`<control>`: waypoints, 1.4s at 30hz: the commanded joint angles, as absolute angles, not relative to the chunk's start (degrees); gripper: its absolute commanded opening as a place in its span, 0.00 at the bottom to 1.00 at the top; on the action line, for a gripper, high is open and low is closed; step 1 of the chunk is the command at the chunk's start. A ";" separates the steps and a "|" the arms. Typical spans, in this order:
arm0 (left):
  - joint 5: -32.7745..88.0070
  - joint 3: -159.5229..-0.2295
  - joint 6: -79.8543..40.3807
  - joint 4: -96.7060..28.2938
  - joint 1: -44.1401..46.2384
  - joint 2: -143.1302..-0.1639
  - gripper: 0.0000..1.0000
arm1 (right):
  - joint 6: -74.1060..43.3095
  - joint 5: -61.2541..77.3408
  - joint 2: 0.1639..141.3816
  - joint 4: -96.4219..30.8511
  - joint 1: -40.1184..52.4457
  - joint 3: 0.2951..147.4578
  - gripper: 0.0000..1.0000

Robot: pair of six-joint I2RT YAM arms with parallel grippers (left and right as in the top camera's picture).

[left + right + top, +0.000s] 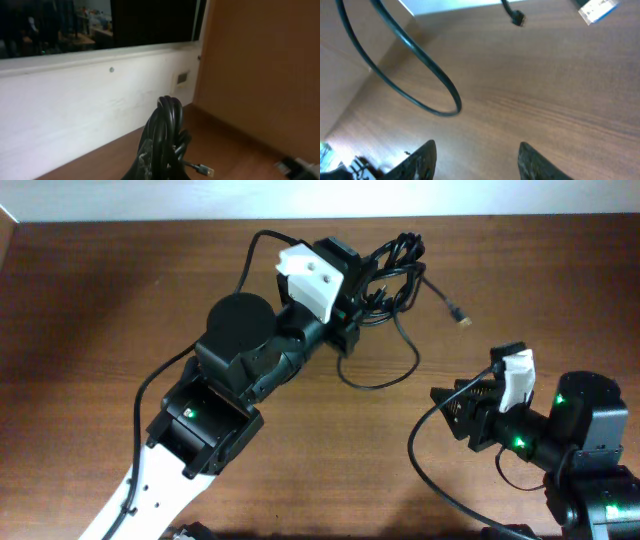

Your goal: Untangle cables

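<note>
- Cables (pixel 395 265): knot at the table's 1 o'clock; plug (pixel 462 318) lies free toward 3 o'clock.
- Left gripper (pixel 358 298): clamped on the knot.
- Right gripper (pixel 477 160): at 4 o'clock, half open, empty.
- Advice: right pinches the plug end and draws outward slowly while left anchors.

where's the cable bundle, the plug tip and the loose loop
cable bundle (pixel 165 132), left wrist view, middle of coil
plug tip (pixel 462 318), overhead view, metal end
loose loop (pixel 385 384), overhead view, bottom of curve
</note>
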State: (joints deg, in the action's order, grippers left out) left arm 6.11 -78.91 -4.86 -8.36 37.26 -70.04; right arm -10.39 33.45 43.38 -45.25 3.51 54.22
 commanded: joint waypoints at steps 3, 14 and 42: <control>1.65 -79.92 -25.08 -6.33 36.95 -70.28 0.00 | -15.51 59.81 43.16 -33.47 3.36 54.28 0.52; 12.71 -79.92 -32.99 0.36 44.27 -73.60 0.00 | -14.98 58.81 52.95 -23.07 3.36 54.28 0.66; 52.29 -79.94 -22.17 1.26 24.51 -75.20 0.00 | -13.56 45.76 43.92 -27.79 3.29 54.30 0.68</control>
